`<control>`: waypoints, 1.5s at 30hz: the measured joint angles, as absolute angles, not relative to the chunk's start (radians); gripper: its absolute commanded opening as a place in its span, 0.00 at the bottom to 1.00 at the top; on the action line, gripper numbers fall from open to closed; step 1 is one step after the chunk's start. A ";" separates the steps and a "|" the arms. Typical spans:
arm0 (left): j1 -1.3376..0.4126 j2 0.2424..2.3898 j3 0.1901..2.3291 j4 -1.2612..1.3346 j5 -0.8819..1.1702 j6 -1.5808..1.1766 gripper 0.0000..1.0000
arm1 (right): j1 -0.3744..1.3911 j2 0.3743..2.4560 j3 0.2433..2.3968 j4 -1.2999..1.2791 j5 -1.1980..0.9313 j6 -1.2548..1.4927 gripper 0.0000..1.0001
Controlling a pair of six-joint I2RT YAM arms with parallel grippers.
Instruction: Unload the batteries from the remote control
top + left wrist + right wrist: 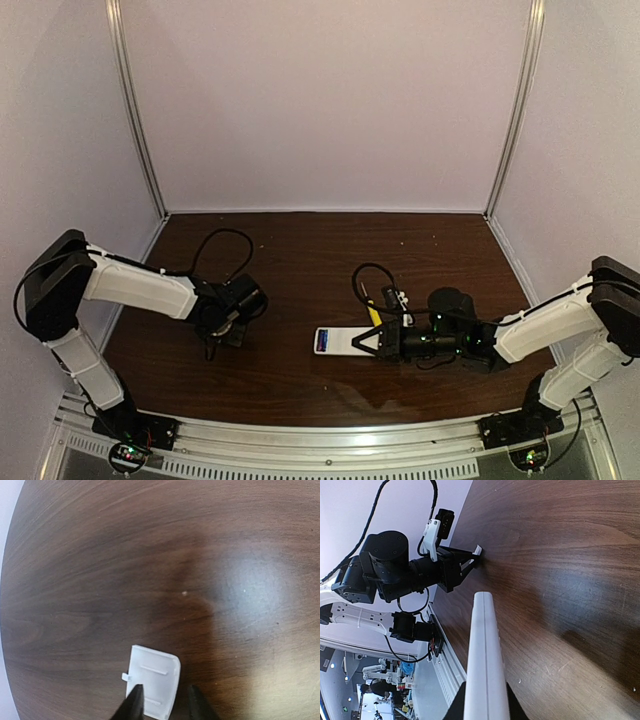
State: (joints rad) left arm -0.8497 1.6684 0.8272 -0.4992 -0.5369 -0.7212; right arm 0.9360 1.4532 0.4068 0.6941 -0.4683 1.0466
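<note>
Right gripper (484,700) is closed on one end of the remote (482,645), held flat and low over the middle of the tabletop (300,260). A blue-purple battery (322,341) shows at its free end. Left gripper (164,690), well apart to the left, stands slightly open astride a white cover (154,677) lying on the tabletop, one finger clear of it.

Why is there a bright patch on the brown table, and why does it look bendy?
Left wrist view: glare whitens the table up-right of the cover piece; the lens curves the table's left edge. Right wrist view: a paler sheen right of the remote control.
</note>
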 measured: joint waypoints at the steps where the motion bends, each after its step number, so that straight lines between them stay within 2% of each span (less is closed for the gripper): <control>1: -0.849 1.668 0.827 -0.497 -0.538 -0.721 0.39 | 0.936 1.453 0.407 0.694 -0.468 1.047 0.00; 12: -0.845 1.655 0.836 -0.496 -0.533 -0.714 0.56 | 0.936 1.453 0.407 0.707 -0.469 1.047 0.00; 18: -0.847 1.489 0.784 -0.431 -0.525 -0.659 0.62 | 0.936 1.455 0.407 0.707 -0.471 1.047 0.00; 21: -0.863 1.382 0.739 -0.361 -0.523 -0.593 0.68 | 0.936 1.461 0.407 0.706 -0.475 1.047 0.00; 24: -0.903 1.280 0.694 -0.270 -0.524 -0.509 0.84 | 0.936 1.469 0.406 0.706 -0.485 1.047 0.00; 28: -0.926 1.156 0.598 -0.088 -0.496 -0.399 0.89 | 0.936 1.470 0.405 0.700 -0.511 1.046 0.00; 29: -0.925 1.122 0.561 -0.027 -0.484 -0.365 0.96 | 0.936 1.469 0.405 0.695 -0.518 1.045 0.00; 30: -0.925 1.092 0.524 0.034 -0.467 -0.335 0.97 | 0.936 1.467 0.405 0.687 -0.524 1.043 0.00; 35: -0.925 0.991 0.344 0.310 -0.352 -0.170 0.97 | 0.936 1.434 0.406 0.614 -0.562 1.027 0.00; 45: -0.925 1.043 0.287 0.612 -0.020 0.059 0.97 | 0.936 1.288 0.436 0.400 -0.605 1.015 0.00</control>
State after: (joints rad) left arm -0.9249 1.0428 0.2867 0.6117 -0.0196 0.0589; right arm 0.9360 1.2881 0.4358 0.4004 -0.6052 1.0153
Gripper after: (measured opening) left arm 0.974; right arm 0.156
